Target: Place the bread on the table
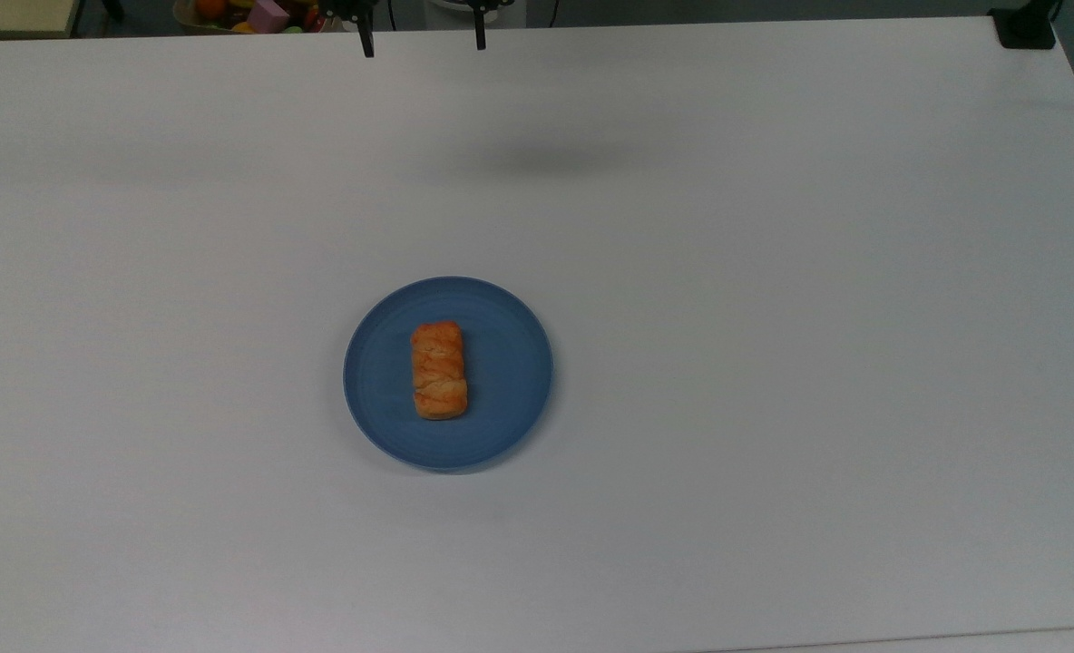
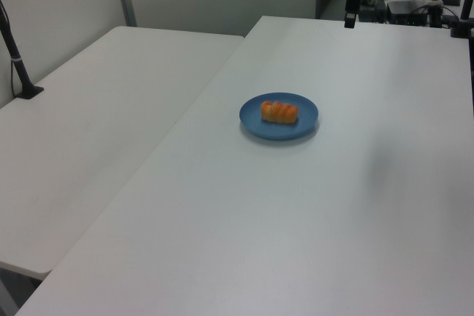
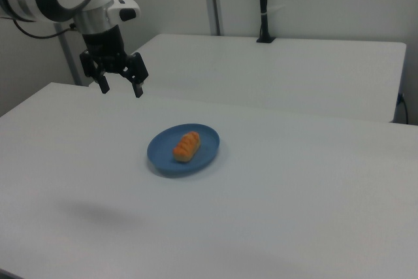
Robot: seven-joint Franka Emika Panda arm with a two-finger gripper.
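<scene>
The golden-orange braided bread (image 1: 439, 370) (image 2: 279, 112) (image 3: 187, 146) lies in the middle of a round blue plate (image 1: 501, 363) (image 2: 304, 125) (image 3: 204, 151) on the white table (image 1: 773, 363) (image 2: 333, 205) (image 3: 294, 194). My gripper (image 3: 121, 87) (image 1: 424, 43) hangs open and empty high above the table, well away from the plate, at the top view's upper edge and the right view's upper left. One black finger (image 2: 349, 20) pokes in at the left view's top.
A second white table (image 2: 96, 123) (image 3: 281, 70) adjoins this one, carrying a black clamped pole (image 2: 18, 64) (image 3: 263, 4). A bowl of colourful toys (image 1: 247, 14) sits beyond the far edge. A black mount (image 1: 1027, 27) is at the top view's upper right corner.
</scene>
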